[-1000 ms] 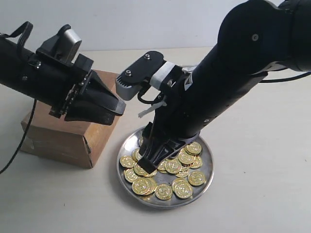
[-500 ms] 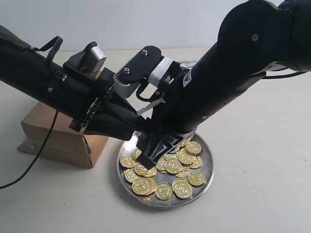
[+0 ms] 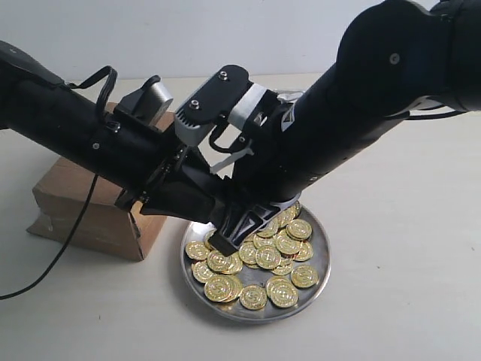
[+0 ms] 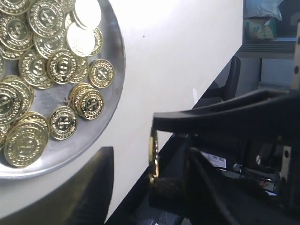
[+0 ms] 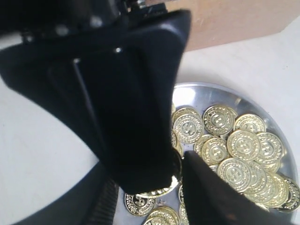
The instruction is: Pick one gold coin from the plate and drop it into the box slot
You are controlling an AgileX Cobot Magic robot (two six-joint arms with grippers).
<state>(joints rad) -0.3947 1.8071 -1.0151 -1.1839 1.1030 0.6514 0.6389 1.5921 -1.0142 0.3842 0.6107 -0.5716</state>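
From my seat the job looks about a third done. One gold coin is off the plate, but nothing has reached the box yet, and I can't find the slot in any view, since the left arm lies across the top of the cardboard. The right gripper has the coin: in the left wrist view it stands edge-on, pinched across its width between an upper and a lower jaw, so that pincer is part-closed and gripping it by the rim. It hangs well above the near-left part of the plate, clear of the heap of coins left in the dish. The left gripper reaches across from the box side and sits right beside the right one, jaws part-open and empty. One of its fingers fills most of the right wrist view, so I can't tell whether it touches the coin. I read this as a handover being set up. What's left, as I judge it, is closing the left jaws on the coin, releasing with the right, carrying it over the box and dropping it through the slot.
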